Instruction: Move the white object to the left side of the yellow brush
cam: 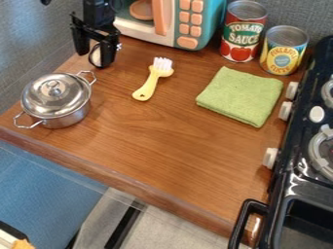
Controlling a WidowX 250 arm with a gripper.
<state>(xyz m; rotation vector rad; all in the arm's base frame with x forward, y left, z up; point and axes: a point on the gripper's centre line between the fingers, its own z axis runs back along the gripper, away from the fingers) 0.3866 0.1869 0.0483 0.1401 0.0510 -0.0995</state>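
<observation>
The black gripper [93,54] is at the upper left of the counter, beside the microwave and behind the pot, pointing down. Its two fingers stand apart. A small white object [96,55] shows low between them, close against the right-hand finger and partly covered by it; whether it touches the counter I cannot tell. To the right of the gripper lies the yellow brush [149,85], its white bristles toward the back and its handle toward the front left.
A lidded metal pot [57,101] stands at the left, in front of the gripper. Behind the brush is a toy microwave [189,24]. A folded green cloth [241,96], a tomato sauce can [243,31], a pineapple can [284,50] and a black stove [305,160] are on the right.
</observation>
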